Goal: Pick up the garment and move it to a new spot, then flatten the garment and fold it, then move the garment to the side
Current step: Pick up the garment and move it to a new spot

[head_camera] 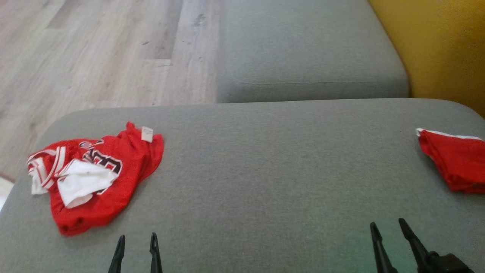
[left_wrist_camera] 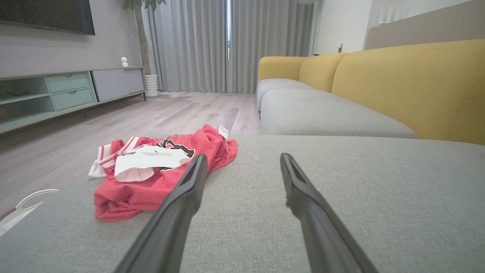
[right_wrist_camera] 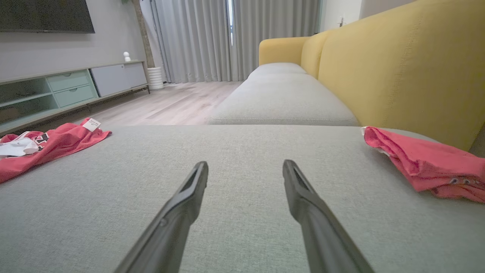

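At far left we see the crumpled red garment (head_camera: 94, 178) lying on the grey cushion (head_camera: 265, 170), near its edge. Just right of it, our left gripper (head_camera: 137, 239) hovers, spread and empty. Our right gripper (head_camera: 388, 226) is likewise spread, holding nothing; 1 more red cloth (head_camera: 454, 159) lies beyond it.

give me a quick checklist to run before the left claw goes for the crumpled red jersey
1. Left claw open, holding nothing: ok.
2. Right claw open, holding nothing: ok.
3. Crumpled jersey lies ahead and to the left of the left claw, apart from it, nothing on top: ok.
4. Bare stretch of grey cushion in the middle for a new spot: ok.
5. Jersey flat enough to fold: not ok, it is bunched, with a white part turned out.
6. Second red garment sits apart at the cushion's right end: ok.
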